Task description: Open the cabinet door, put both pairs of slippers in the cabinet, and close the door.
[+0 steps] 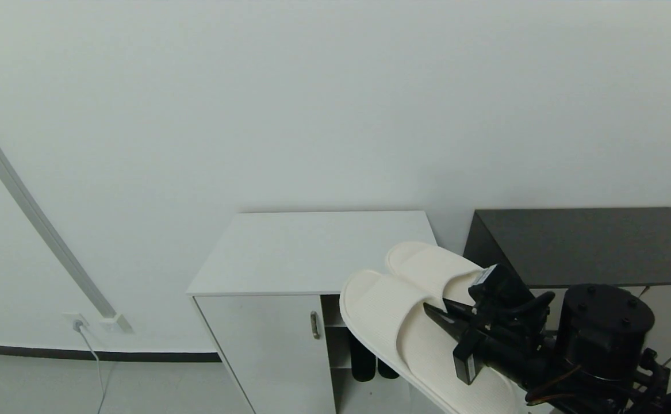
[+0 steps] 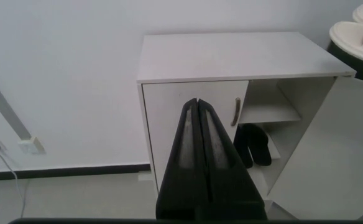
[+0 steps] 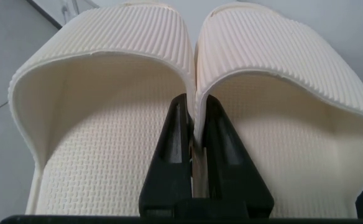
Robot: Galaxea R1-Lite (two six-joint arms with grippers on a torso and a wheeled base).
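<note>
Jaws of the right gripper (image 3: 194, 111) clamp the touching inner edges of two cream ribbed slippers (image 1: 395, 322), held aloft at the cabinet's (image 1: 312, 253) front right corner. Left gripper (image 2: 197, 102): jaws together, empty. Right door (image 2: 330, 149) open; black slippers (image 2: 254, 144) stand inside under a bare shelf (image 2: 270, 112).

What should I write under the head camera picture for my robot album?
The right gripper holds a pair of white slippers in front of the open cabinet, where black slippers sit inside.
</note>
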